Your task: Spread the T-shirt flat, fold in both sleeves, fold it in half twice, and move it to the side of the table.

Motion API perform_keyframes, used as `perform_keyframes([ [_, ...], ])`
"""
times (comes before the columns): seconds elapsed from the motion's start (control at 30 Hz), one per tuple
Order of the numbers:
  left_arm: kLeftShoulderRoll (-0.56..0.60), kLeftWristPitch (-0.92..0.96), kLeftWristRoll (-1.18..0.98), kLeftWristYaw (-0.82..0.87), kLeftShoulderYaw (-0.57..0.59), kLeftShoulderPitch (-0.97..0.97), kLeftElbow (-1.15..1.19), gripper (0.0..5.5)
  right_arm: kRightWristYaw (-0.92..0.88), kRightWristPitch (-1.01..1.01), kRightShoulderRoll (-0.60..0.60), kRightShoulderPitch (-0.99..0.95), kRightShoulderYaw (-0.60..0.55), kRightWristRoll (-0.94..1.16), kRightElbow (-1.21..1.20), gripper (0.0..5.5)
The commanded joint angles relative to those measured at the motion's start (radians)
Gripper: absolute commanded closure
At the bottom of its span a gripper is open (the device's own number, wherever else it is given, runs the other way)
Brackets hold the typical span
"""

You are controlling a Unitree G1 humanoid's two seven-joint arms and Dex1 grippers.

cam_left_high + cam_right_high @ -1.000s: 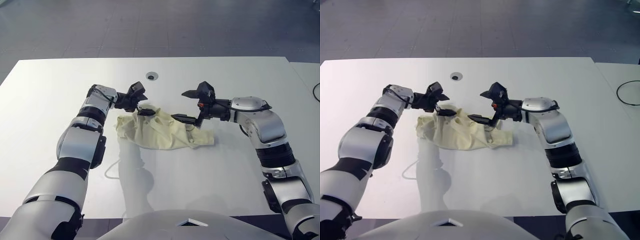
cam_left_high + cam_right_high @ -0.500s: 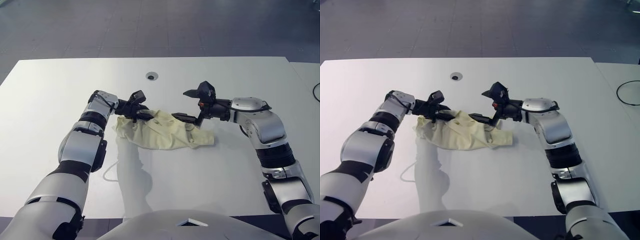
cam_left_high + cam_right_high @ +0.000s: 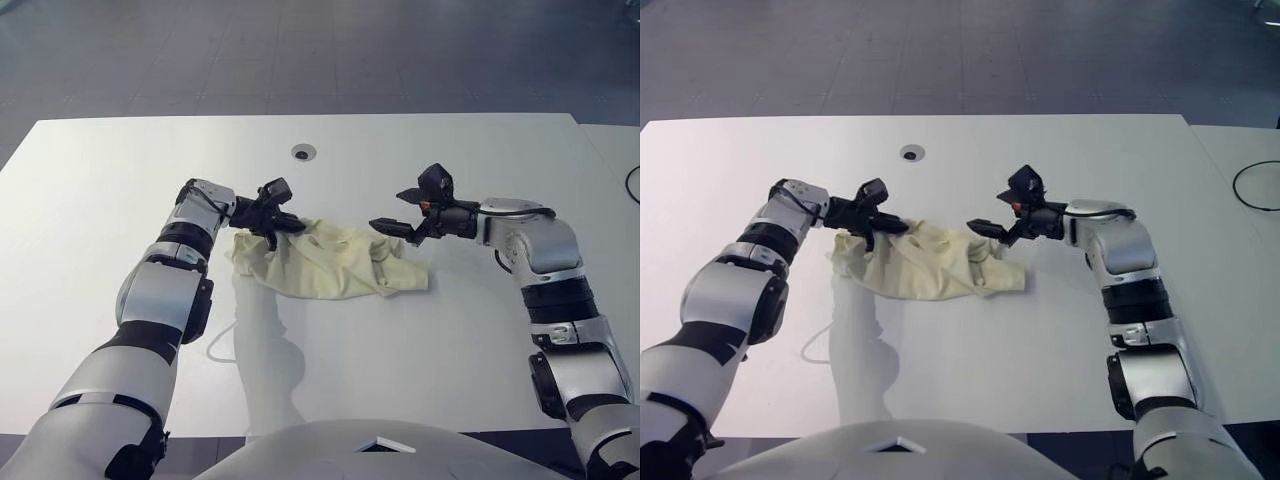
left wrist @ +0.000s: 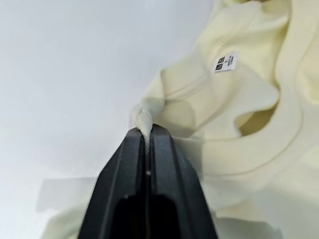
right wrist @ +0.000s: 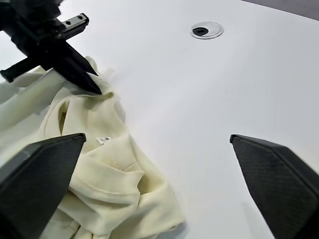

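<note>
Lying crumpled, soft cream T-shirt on glossy table.

The T-shirt was plain pale yellow, with a small white label bearing dark print near the left tool. Both it and the right tool were black. The table was plain white, its round grommet silver-grey with a dark centre.

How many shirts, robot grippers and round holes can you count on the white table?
Yellow T-shirt: 1
Robot grippers: 2, left gripper and right gripper
Round table hole: 1
Total: 4
</note>
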Motion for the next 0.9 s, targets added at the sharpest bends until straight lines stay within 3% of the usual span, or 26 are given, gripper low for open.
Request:
perform_keyframes([
  [0.03,0.028,-0.001,-0.055,-0.076,0.038,0.012,-0.090,5.49,0.015,0.076,0.009,-0.023,-0.037,0.065,-0.028,0.10],
  [0.43,0.139,0.233,-0.234,-0.206,0.073,0.171,-0.637,5.49,0.104,0.153,-0.082,0.026,-0.015,0.126,-0.113,0.10],
  [0.9,0.207,0.340,-0.304,-0.173,0.042,0.286,-0.940,5.49,0.107,0.158,-0.054,0.009,0.009,0.128,-0.071,0.10],
])
